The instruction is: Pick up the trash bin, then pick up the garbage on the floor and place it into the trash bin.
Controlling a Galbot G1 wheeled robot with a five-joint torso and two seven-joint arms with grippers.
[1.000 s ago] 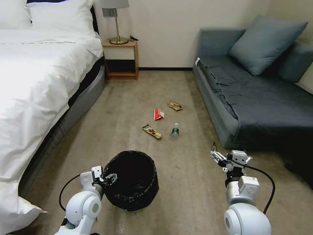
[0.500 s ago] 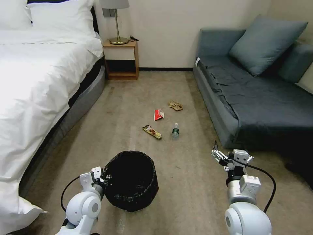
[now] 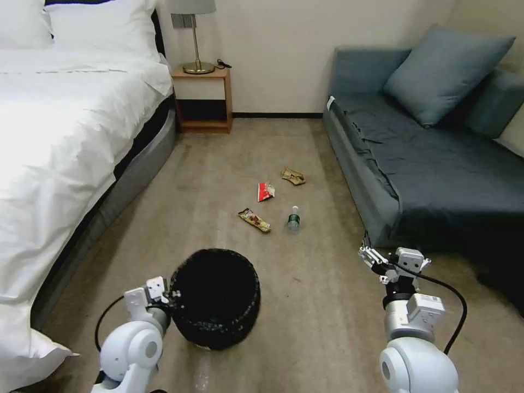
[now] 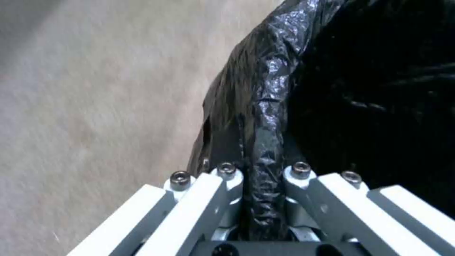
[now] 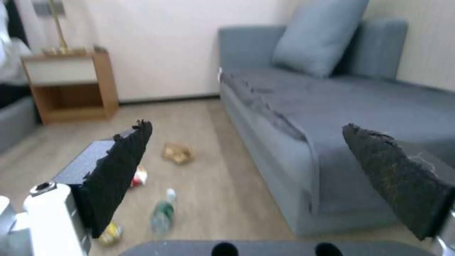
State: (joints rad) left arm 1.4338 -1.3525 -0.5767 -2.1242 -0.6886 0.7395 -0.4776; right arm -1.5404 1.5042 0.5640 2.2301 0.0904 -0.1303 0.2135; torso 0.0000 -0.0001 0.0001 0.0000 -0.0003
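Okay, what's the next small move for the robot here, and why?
Probably lift the trash bin with the left pincer: it is shut on the liner-covered rim, while the bin sits near the floor. The right pincer hangs open, facing the garbage.

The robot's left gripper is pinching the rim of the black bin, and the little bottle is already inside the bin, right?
Not quite. The left gripper is shut on the rim of the trash bin, as the left wrist view shows. But the bottle is not inside: the head view shows it lying on the floor beyond the bin, near the other litter. The right gripper hangs open, holding nothing.
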